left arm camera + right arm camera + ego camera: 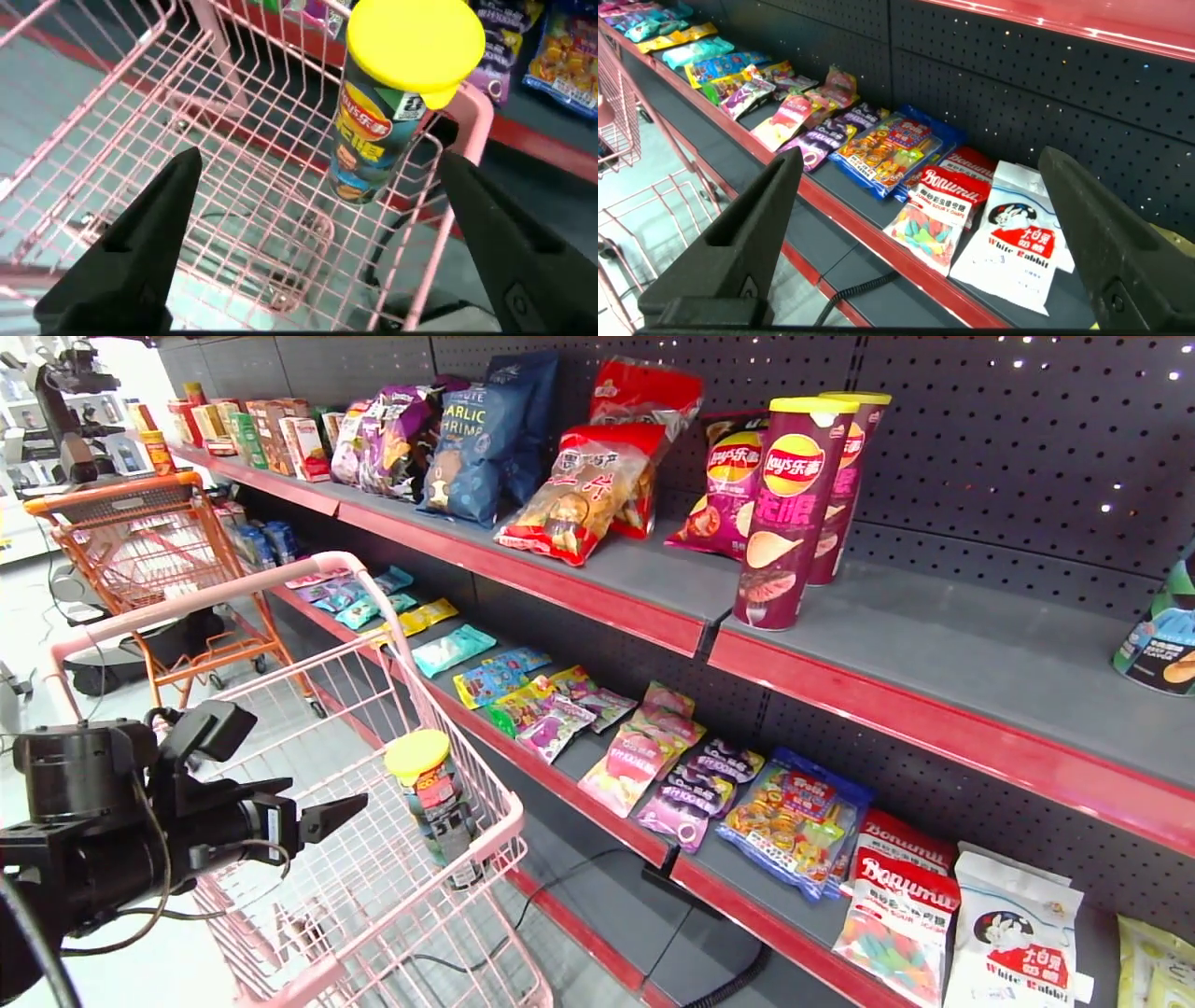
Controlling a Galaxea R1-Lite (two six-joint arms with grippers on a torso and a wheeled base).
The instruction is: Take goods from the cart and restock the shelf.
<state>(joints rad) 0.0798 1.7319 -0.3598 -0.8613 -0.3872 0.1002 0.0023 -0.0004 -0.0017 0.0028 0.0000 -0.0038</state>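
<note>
Pink wire shopping cart [280, 577] holds one upright cylindrical chip can with a yellow lid [434, 803], standing in the basket corner nearest the shelving. Head view alone records the grey upper shelf [934, 644] with two tall purple chip cans [792, 513]. Left gripper [318, 159] hangs over the basket, jaws wide apart, with the can ahead of the fingertips and untouched. Right gripper [920, 154], jaws apart and empty, faces candy bags [887, 149] on the lower shelf [831, 247].
</note>
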